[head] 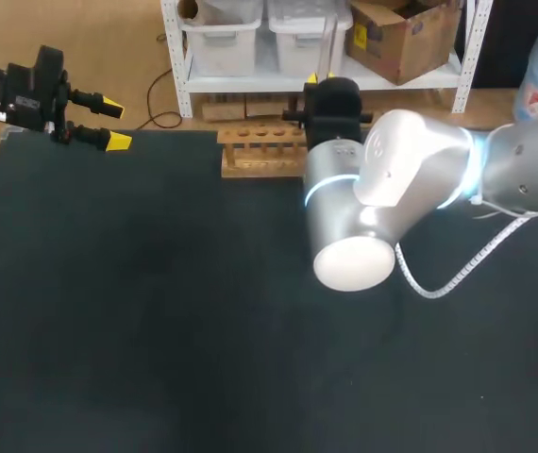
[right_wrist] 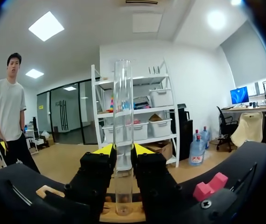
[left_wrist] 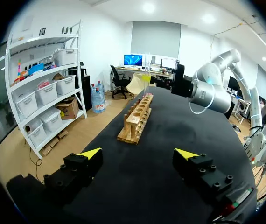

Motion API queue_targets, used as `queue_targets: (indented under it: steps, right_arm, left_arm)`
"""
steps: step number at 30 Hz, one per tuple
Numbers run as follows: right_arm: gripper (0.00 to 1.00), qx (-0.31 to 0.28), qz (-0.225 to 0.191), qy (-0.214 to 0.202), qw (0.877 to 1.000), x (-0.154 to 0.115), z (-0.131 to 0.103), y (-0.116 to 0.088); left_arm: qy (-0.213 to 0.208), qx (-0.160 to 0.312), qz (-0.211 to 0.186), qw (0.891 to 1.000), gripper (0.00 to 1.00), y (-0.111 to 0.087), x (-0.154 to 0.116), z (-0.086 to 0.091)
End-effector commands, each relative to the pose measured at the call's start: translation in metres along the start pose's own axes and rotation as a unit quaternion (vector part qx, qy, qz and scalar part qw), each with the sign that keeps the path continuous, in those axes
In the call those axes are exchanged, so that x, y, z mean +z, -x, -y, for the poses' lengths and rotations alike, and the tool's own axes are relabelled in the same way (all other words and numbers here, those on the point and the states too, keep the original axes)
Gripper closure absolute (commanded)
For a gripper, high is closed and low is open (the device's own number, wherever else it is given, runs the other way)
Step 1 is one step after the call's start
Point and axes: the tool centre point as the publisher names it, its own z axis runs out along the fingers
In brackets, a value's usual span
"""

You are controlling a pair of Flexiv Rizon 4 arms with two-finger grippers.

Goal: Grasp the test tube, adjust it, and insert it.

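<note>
Bright overhead light glares off the right arm (head: 396,179); table (head: 156,330) dim.

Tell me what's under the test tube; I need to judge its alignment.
The wooden rack lies under the test tube, held upright in the right gripper. The fingers cover the rack's holes, so whether it is over one cannot be seen.

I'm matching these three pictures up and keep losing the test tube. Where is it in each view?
Head view: not visible; the right arm hides it, near the right end of the rack.
Left wrist view: the test tube stands upright in the right pincer, over the far end of the rack.
Right wrist view: the test tube stands upright in the right pincer, with the rack below.
Shared landmark: the wooden rack.
</note>
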Motion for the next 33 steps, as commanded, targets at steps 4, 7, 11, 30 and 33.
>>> queue_targets:
  steps: [4, 7, 11, 30, 33]
  right_arm:
    - [1.0, 0.004, 0.0, 0.072, 0.997, 0.004, 0.001, -0.007]
    - [1.0, 0.007, -0.002, 0.071, 0.997, 0.004, 0.002, -0.011]
    - [1.0, 0.011, -0.007, 0.069, 0.998, 0.004, 0.002, -0.019]
    - [1.0, 0.027, -0.026, 0.063, 0.997, 0.003, 0.002, -0.053]
    - [1.0, 0.026, -0.024, 0.064, 0.997, 0.003, 0.002, -0.055]
  left_arm:
    - [-0.001, 0.001, 0.0, 1.0, 0.0, -0.001, 0.0, -0.001]
    - [-0.001, 0.001, 0.0, 1.0, 0.0, -0.001, 0.0, -0.001]
    - [-0.001, 0.001, 0.0, 1.0, 0.0, -0.001, 0.0, -0.001]
    - [-0.001, 0.001, 0.0, 1.0, 0.0, -0.001, 0.0, -0.001]
    - [-0.001, 0.001, 0.0, 1.0, 0.0, -0.001, 0.0, -0.001]
